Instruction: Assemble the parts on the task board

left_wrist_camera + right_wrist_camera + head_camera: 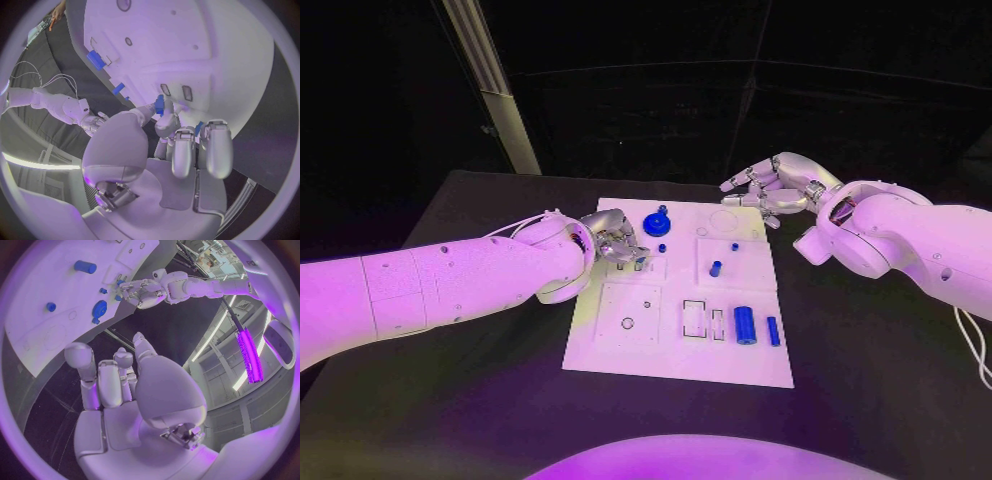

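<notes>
Black tabletop (488, 420) carries task board (678, 355). Near edge: blue cylinder (746, 325) lying loose. Mid-board, my left hand (617, 243), fingers (177, 131) pinching small blue part (159, 105); I judge slow, square seating best. Far corner: right hand (769, 190) above board, fingers loosely curled, empty.

We find the head camera set high, looking down on the desk (473, 420) with the whole task board (678, 300) before it. The left wrist camera sits close behind the left robot hand (181, 145), facing the board at short range. The right wrist camera sits behind the right robot hand (119, 375), off the board's edge. All three views share the board; both wrist views take in the opposite arm.
</notes>
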Available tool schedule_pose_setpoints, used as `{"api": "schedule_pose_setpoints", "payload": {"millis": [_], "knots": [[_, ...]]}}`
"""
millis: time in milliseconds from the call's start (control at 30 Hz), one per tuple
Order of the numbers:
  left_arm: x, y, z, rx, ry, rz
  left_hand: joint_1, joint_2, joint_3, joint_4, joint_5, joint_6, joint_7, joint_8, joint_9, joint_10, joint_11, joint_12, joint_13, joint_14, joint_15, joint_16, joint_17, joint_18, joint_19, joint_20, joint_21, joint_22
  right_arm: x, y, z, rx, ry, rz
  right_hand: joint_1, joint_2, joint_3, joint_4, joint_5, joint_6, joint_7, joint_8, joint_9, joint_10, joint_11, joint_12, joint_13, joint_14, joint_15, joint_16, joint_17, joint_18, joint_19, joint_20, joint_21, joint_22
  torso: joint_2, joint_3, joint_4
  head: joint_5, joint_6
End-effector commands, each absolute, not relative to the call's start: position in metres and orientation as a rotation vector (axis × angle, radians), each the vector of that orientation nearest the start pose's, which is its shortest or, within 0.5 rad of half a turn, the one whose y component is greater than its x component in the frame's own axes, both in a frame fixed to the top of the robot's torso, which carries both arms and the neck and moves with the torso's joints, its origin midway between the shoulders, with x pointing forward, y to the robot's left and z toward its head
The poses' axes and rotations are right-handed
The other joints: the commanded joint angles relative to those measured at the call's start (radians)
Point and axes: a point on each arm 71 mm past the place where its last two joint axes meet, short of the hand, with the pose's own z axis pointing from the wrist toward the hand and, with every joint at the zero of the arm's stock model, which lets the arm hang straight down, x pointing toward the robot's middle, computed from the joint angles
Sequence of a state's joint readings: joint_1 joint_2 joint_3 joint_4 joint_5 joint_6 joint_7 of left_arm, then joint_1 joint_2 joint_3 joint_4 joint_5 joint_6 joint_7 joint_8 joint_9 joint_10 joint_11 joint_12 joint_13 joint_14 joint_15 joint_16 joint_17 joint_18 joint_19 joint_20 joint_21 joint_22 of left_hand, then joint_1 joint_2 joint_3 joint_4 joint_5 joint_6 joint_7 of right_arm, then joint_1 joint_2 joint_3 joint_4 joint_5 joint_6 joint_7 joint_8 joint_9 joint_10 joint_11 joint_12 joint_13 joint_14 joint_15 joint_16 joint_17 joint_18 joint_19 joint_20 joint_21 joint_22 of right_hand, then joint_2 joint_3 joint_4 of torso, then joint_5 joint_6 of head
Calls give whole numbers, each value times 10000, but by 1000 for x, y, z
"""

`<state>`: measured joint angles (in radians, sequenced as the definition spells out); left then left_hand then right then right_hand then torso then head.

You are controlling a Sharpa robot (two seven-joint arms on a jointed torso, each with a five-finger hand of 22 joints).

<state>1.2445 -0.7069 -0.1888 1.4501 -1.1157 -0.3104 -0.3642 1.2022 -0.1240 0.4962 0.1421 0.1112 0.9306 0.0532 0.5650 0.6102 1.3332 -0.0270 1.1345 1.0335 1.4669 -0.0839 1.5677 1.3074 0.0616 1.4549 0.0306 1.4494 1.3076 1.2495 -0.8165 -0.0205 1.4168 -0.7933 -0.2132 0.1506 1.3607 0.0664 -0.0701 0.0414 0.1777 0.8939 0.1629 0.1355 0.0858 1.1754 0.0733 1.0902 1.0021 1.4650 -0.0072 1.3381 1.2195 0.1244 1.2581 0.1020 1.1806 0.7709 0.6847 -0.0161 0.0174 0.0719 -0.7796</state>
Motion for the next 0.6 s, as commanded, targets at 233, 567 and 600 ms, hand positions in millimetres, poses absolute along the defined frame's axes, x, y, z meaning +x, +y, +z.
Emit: {"api": "schedule_pose_setpoints", "payload": {"millis": [233, 567, 600], "knots": [[487, 173, -239, -1858, 20339, -5119, 55, -78, 1780, -1740, -38, 30, -71, 34, 15, 59, -4, 8, -20, 1039, 2, 31, 2634, -107, 34, -30, 6, 233, 513, -212, -158, 3232, 16868, 11344, -97, -26, -43, 3, 55, 33, -28, 39, -7, 39, -30, -24, -25, 329, -38, -33, -26, 125, -7, -67, -43, -26, -1, 2, 17, -17, -53], [486, 173, -241, -1775, 20554, -5049, 40, -97, 1768, -1737, -44, 42, -76, 30, 9, 45, -5, -24, -59, 1039, 3, 31, 2634, -102, 20, -30, -9, 205, 513, -211, -158, 3112, 16822, 11317, -103, -24, -49, 6, 58, 30, -28, 39, -8, 14, -30, -53, -61, 324, -37, -50, -49, 138, -36, -67, -82, -102, -4, 0, 17, -2, -78], [486, 173, -241, -1762, 20580, -5042, 35, -103, 1764, -1736, -46, 46, -78, 28, 6, 44, -6, -28, -64, 1039, 4, 31, 2634, -102, 20, -29, -9, 205, 513, -211, -158, 3099, 16822, 11315, -103, -24, -49, 6, 58, 30, -28, 39, -8, 14, -30, -53, -61, 324, -37, -50, -49, 138, -36, -67, -82, -102, -4, 2, 16, -5, -84]]}}
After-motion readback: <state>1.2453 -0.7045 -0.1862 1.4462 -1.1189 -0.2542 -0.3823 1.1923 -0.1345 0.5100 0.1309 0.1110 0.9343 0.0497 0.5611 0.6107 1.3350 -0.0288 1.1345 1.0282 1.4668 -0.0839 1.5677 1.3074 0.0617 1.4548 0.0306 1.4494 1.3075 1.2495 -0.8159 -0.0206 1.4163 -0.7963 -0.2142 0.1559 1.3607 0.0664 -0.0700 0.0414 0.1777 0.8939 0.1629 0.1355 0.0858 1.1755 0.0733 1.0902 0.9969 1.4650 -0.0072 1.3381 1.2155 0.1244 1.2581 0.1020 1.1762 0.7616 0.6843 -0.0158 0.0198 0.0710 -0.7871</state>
